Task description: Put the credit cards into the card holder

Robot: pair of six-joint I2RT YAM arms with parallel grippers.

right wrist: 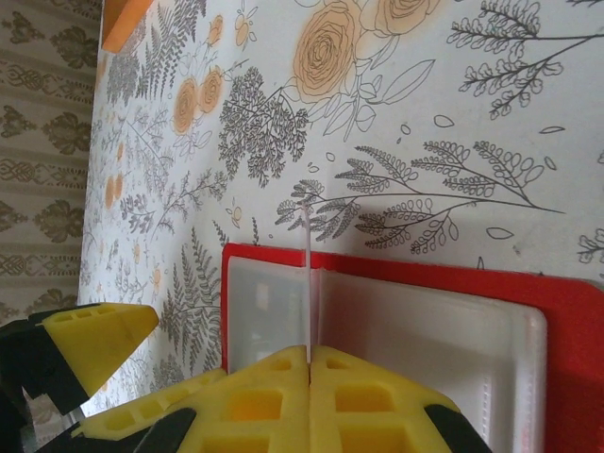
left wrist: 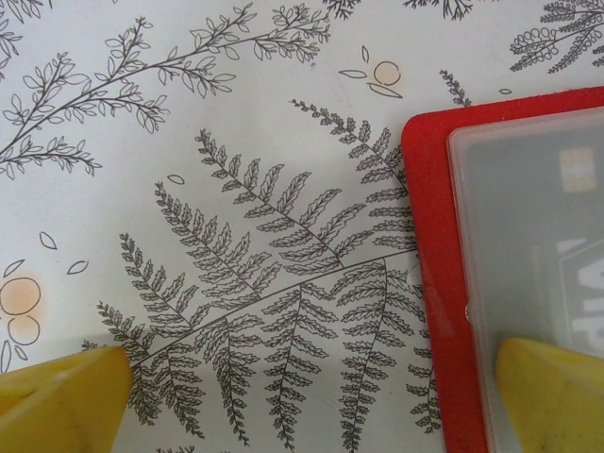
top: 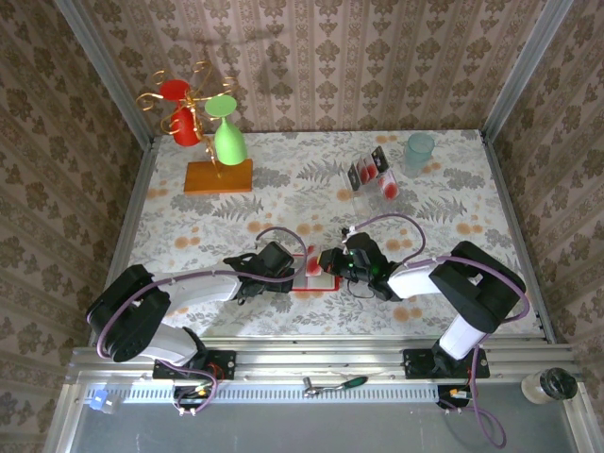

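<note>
red card holder [top: 311, 283] lies open and flat on the floral table [top: 453, 217], near the front edge, between the two grippers. in the left wrist view its clear pocket [left wrist: 528, 236] already has a dark card [left wrist: 576, 274] with pale lettering inside. in the right wrist view the pale inner pockets [right wrist: 425, 340] sit on the red backing, contents not readable from there.

right gripper [right wrist: 310, 377] is clenched on a thin pale credit card [right wrist: 309, 255] seen edge-on. the card stands upright over the holder's inner pockets, at the seam between them. can't tell if its lower edge is inside a pocket.

left gripper [left wrist: 307, 401] is spread wide and grips nothing. one yellow fingertip [left wrist: 552, 392] is over the holder's clear pocket, the other over bare tablecloth just beside the holder's edge.

far side of the table: clear rack [top: 370, 173] with more credit cards [top: 385, 181] in it, red marks showing. just beside it a pale blue cup [top: 420, 149], contents unclear. far left an orange block [top: 219, 176] carries a gold stand with red and green glasses hung on it.
</note>
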